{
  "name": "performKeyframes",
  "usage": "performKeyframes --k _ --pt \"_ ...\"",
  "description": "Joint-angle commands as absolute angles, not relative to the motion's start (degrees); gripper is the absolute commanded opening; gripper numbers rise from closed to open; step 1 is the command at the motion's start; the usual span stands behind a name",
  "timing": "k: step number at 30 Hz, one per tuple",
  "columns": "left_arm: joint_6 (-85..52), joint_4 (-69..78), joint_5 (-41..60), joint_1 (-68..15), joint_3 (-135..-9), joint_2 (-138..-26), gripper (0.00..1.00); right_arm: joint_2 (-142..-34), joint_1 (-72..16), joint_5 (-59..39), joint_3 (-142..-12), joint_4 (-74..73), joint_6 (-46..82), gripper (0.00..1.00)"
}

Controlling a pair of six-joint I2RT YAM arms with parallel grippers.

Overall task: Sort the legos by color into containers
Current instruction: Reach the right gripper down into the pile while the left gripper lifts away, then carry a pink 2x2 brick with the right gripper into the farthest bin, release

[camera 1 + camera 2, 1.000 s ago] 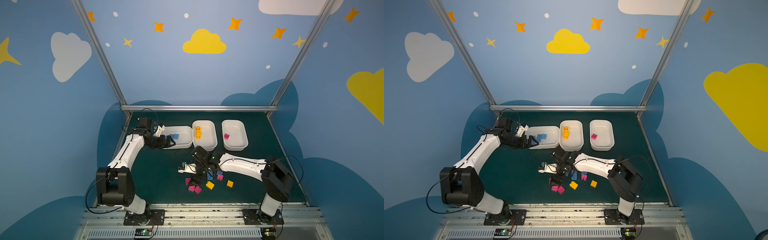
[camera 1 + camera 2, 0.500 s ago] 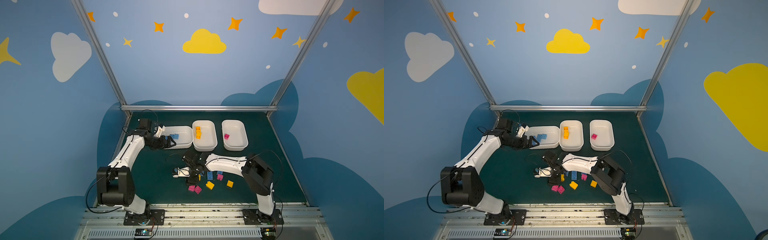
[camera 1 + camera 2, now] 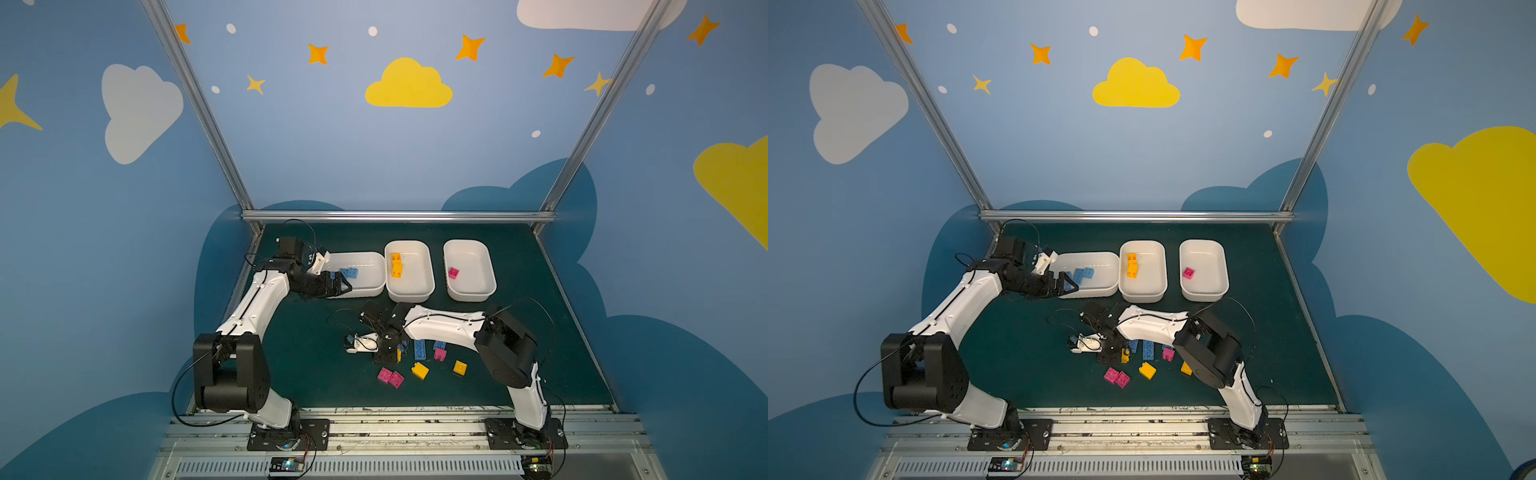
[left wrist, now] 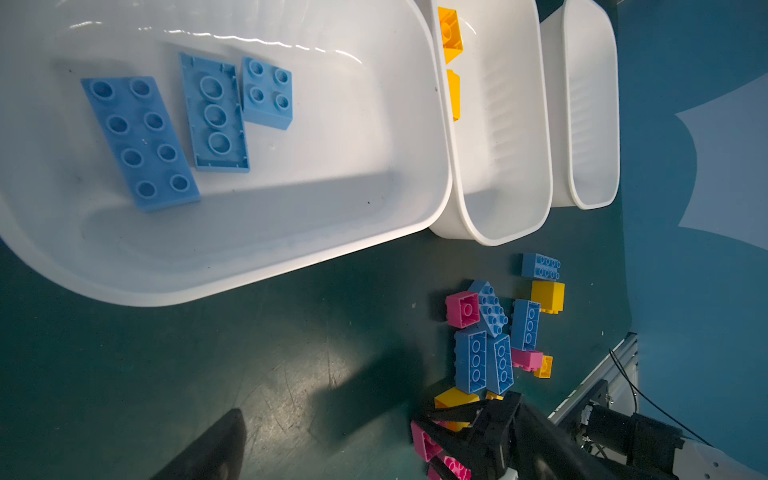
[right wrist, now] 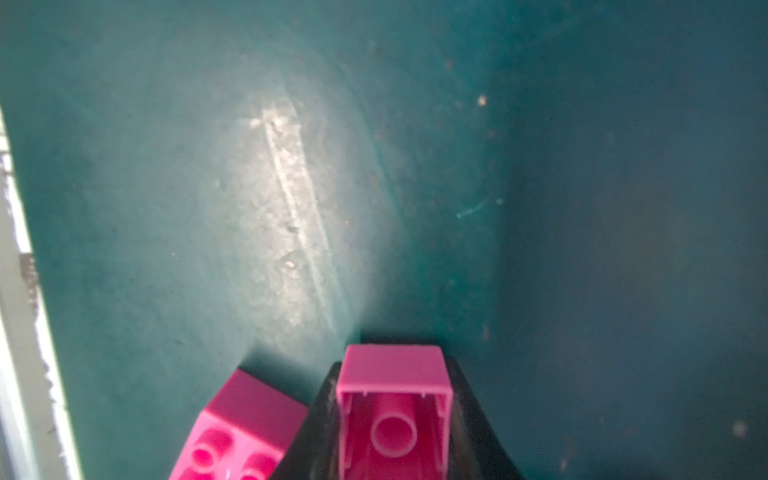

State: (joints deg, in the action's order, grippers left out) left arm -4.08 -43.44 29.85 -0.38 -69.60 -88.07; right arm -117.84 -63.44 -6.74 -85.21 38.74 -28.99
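Dark green table (image 3: 311, 374), three white trays (image 3: 409, 296), loose legos (image 3: 420, 370)

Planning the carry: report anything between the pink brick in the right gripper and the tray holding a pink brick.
Nothing tall. The right gripper is shut on the pink brick; loose blue bricks lie low toward the pink tray, so lifting first should clear them.

Three shallow white plastic rectangular trays (image 3: 419, 284) set in row at back of dark green table mat (image 3: 316, 374). Flat blue plastic bricks (image 3: 349, 273) laid in left tray, chunky yellow-orange bricks (image 3: 397, 266) in middle, small magenta-pink brick (image 3: 453, 272) in right. Loose mixed bricks (image 3: 419, 349) gathered before middle tray, close together.
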Motion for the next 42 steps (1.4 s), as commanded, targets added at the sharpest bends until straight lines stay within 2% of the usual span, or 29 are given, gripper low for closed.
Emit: performKeyframes --k 1,12,19,24,30,42 --pt "-3.6 -43.7 31.2 -0.4 -69.1 -87.5 1.00 -116.8 -62.6 -5.8 -87.6 43.5 -26.4 0.24" --pt "-6.5 -40.6 37.0 -1.3 -69.8 -87.4 1.00 -98.7 -51.9 -6.9 -81.1 48.7 -22.9 0.23" --pt "-7.2 -39.5 39.1 -3.4 -70.8 -88.4 1.00 -94.7 -36.1 -6.7 -82.1 51.2 -24.8 0.23" --pt "-9.9 -37.1 40.6 -5.8 -70.9 -89.1 1.00 -98.6 -26.3 -6.2 -87.9 50.9 -25.5 0.23" --pt "-13.1 -33.7 41.7 -9.6 -71.1 -90.3 1.00 -108.0 -18.7 -3.2 -97.7 50.3 -22.8 0.23" --pt "-14.2 -34.1 40.5 -12.5 -72.5 -92.8 1.00 -127.1 -12.5 -4.9 -115.2 51.0 -10.3 0.26"
